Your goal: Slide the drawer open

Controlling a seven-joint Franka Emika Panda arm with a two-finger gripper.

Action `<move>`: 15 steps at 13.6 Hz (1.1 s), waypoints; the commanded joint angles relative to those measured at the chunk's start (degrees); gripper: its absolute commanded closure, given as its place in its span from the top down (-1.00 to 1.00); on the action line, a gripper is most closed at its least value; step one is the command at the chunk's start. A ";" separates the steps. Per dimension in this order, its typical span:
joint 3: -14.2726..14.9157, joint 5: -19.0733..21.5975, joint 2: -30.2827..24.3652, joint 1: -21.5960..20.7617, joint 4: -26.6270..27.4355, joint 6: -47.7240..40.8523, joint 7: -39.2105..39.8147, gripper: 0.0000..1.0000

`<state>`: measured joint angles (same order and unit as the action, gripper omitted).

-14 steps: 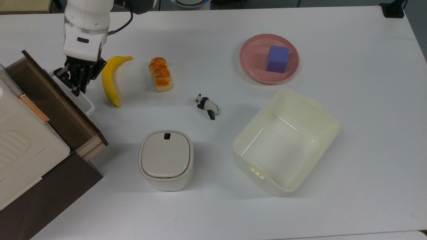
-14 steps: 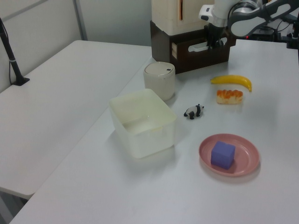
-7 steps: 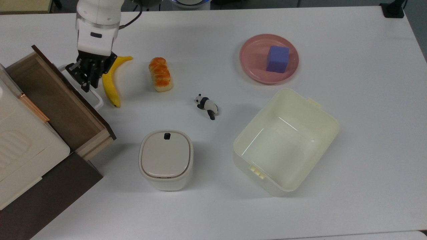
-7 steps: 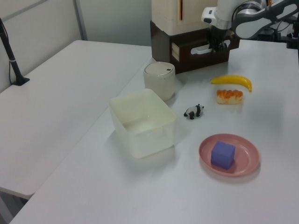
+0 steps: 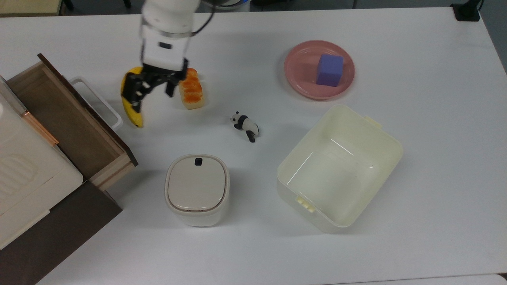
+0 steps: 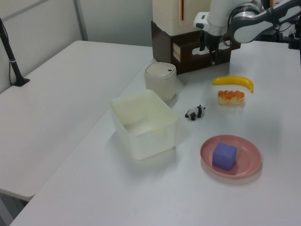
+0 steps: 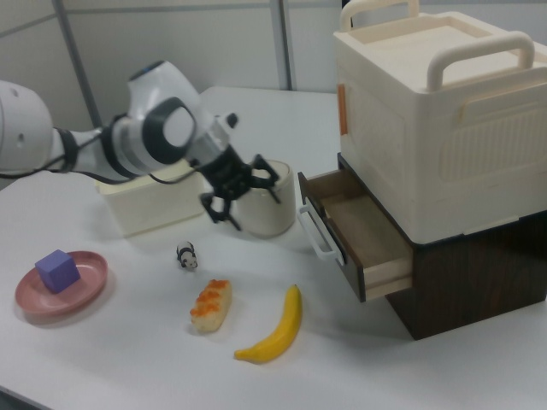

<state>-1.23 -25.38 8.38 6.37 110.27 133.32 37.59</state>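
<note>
The wooden drawer (image 5: 63, 111) stands pulled out of the dark brown cabinet (image 5: 59, 233) at the top view's left, its light brown inside bare. Its white loop handle (image 5: 105, 101) sticks out from the dark front panel with nothing gripping it. In the right view the drawer (image 7: 363, 231) and handle (image 7: 316, 232) face left. My gripper (image 5: 152, 93) is open and holds nothing. It hovers over the gap between a banana (image 5: 128, 109) and a bread roll (image 5: 192, 95), well right of the handle. The gripper (image 7: 244, 192) hangs in front of the white bin in the right view.
A cream box (image 5: 23, 170) sits on the cabinet. A white lidded bin (image 5: 197, 189) stands near the drawer's corner. A toy panda (image 5: 245, 124), a cream tub (image 5: 340, 166) and a pink plate (image 5: 301, 79) with a purple cube (image 5: 330, 70) lie further right.
My gripper let go of the handle, swung right across the top view to above the banana and bread, and spread its fingers. The drawer slid out a little, then stayed put.
</note>
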 commanded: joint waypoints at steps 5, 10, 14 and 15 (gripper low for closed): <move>0.17 19.03 -3.97 -9.62 -8.75 -22.04 -19.38 1.00; 0.35 23.62 -6.45 -9.10 -13.40 -31.88 -36.24 1.00; 1.05 23.62 -7.76 -8.74 -14.73 -36.73 -40.49 1.00; 1.05 23.36 -7.94 -8.74 -14.73 -36.73 -40.49 1.00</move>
<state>-0.83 -2.99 1.44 -2.30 95.90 98.65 -1.49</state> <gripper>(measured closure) 0.000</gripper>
